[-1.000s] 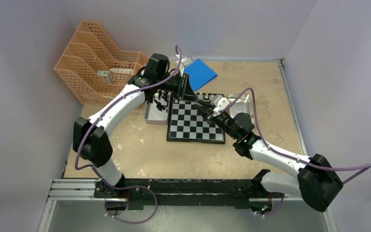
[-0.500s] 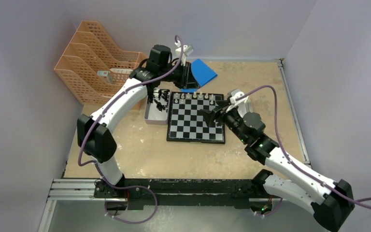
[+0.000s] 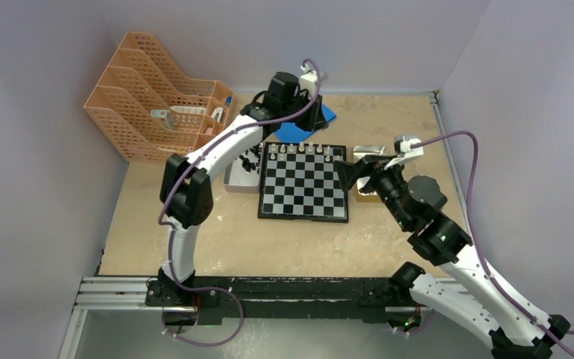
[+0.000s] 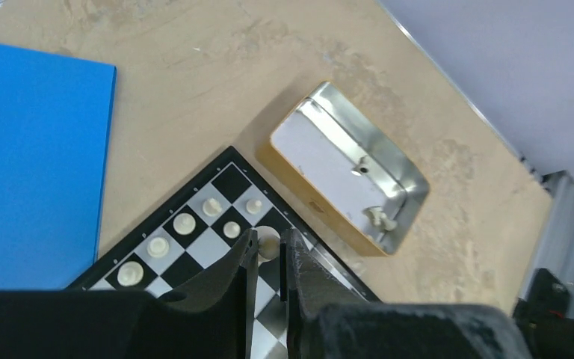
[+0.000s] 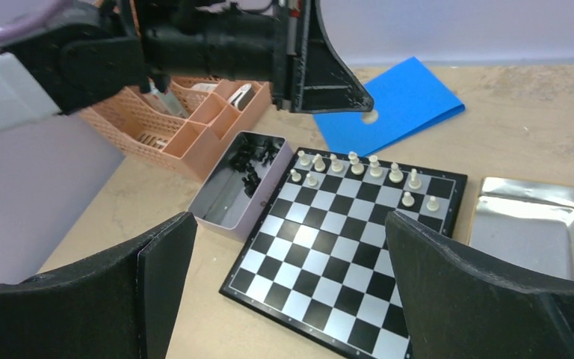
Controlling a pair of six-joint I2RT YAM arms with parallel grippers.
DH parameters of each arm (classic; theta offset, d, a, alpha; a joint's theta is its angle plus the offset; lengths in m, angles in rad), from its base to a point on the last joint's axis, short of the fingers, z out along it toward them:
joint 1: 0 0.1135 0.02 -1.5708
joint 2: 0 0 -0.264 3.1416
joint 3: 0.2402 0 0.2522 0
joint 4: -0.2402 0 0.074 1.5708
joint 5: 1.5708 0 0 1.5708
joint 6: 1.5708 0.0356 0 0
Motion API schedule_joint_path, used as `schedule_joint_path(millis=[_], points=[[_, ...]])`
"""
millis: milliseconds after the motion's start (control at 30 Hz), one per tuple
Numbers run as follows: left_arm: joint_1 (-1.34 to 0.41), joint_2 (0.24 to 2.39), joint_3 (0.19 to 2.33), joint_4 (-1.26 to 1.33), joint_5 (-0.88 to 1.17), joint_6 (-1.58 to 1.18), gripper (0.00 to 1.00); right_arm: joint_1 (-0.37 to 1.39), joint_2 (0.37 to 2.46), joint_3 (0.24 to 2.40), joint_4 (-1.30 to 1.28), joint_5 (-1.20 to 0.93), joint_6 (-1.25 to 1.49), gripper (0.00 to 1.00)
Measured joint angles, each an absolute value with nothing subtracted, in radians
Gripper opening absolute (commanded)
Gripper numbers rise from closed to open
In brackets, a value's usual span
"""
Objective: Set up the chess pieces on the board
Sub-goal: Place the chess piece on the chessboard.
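Observation:
The board (image 3: 303, 182) lies mid-table, with cream-white chess pieces (image 3: 303, 149) along its far rows. In the left wrist view my left gripper (image 4: 269, 241) is shut on a white piece (image 4: 269, 244), pinched at the fingertips above the board's corner (image 4: 228, 176). From above, the left gripper (image 3: 314, 112) hangs over the blue sheet (image 3: 299, 129), just past the board's far edge. My right gripper (image 3: 353, 172) is open and empty at the board's right edge. Its wrist view shows the board (image 5: 344, 247) between its wide fingers (image 5: 157, 262). Black pieces (image 5: 254, 158) fill a grey tray (image 5: 220, 209).
A silver tin (image 4: 321, 161) right of the board holds two white pieces (image 4: 377, 217). An orange file rack (image 3: 153, 97) stands at the back left. The grey tray (image 3: 233, 184) sits against the board's left side. Purple walls close in the table.
My right gripper opened and drew back from the board's far right squares to its right edge. My left arm swung right and back, still shut on its piece.

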State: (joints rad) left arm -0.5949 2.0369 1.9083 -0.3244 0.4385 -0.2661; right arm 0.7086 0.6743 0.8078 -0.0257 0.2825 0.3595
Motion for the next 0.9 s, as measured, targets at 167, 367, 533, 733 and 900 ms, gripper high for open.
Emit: schedule_joint_path(millis=[167, 367, 533, 733, 900], points=[[-0.632, 2.145, 1.921, -0.245, 0.376, -0.217, 0.03, 0.709, 0.627, 0.808, -0.078, 0.329, 0.374, 0.99], [-0.651, 2.235, 1.921, -0.131, 0.353, -0.178, 0.02, 0.709, 0.574, 0.807, -0.082, 0.378, 0.377, 0.99], [-0.654, 2.296, 1.956, -0.056, 0.353, -0.153, 0.02, 0.709, 0.534, 0.807, -0.081, 0.410, 0.376, 0.99], [-0.677, 2.341, 1.967, 0.002, 0.356, -0.120, 0.02, 0.709, 0.517, 0.807, -0.093, 0.434, 0.374, 0.99], [-0.698, 2.359, 1.967, 0.024, 0.362, -0.108, 0.03, 0.709, 0.500, 0.813, -0.116, 0.439, 0.374, 0.99]])
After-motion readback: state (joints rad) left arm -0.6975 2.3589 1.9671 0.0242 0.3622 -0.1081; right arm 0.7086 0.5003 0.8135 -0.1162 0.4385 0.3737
